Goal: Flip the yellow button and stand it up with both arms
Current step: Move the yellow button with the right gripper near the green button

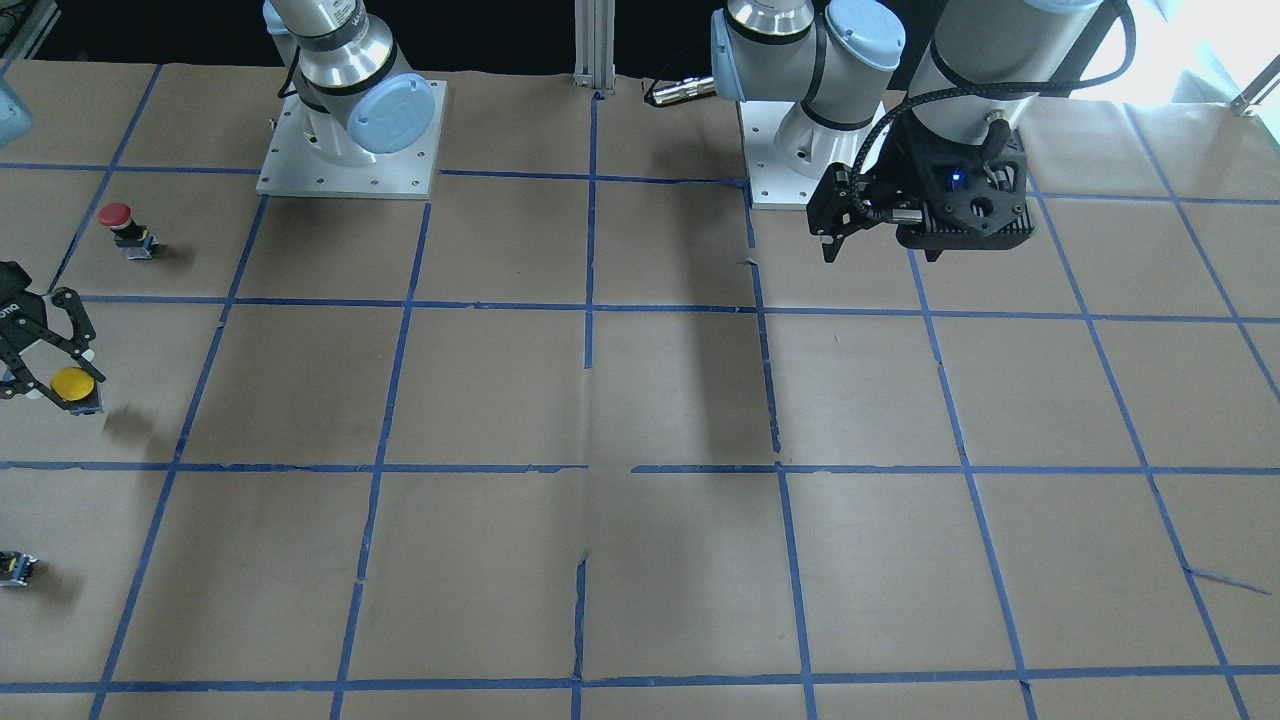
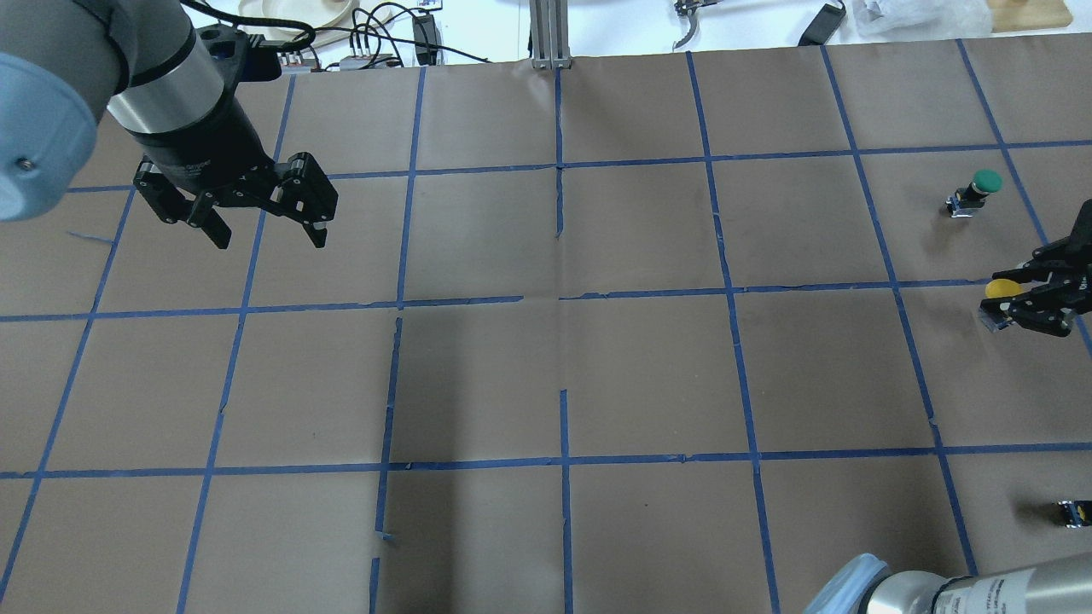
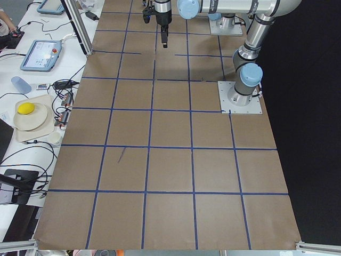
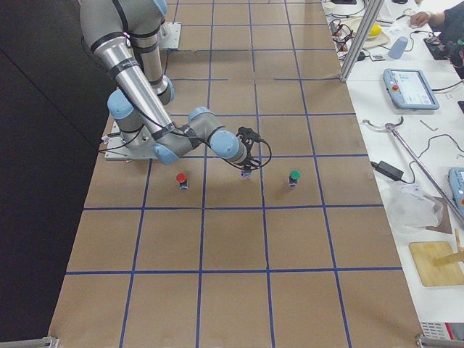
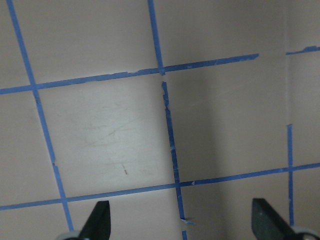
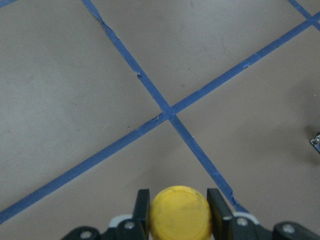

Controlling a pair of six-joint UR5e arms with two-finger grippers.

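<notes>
Nearest the right wrist camera is the yellow button, a small push-button switch with a round yellow mushroom cap on a black-and-grey boxy body. The jaws of the silver, blue-jointed right arm pinch it, one finger against each side of the cap, which faces upward. It is at the robot's far right end of the brown-paper worktop with its blue tape grid. Its base hangs above the paper.

A little further out stand a same-shaped red-capped switch on one side and a green-capped switch on the other. Both are apart from the jaws.

Far across the worktop, the matching left arm hangs above bare paper with its jaws spread wide and nothing between them.

To my eye the step in hand is setting the switch back down close by. A round, smooth cap is a poor thing to hold by, since the body can swing under it. So the lowering should be straight down and slow, clear of the two neighbours. The right pinch should let go only once the switch rests firmly on the paper.
</notes>
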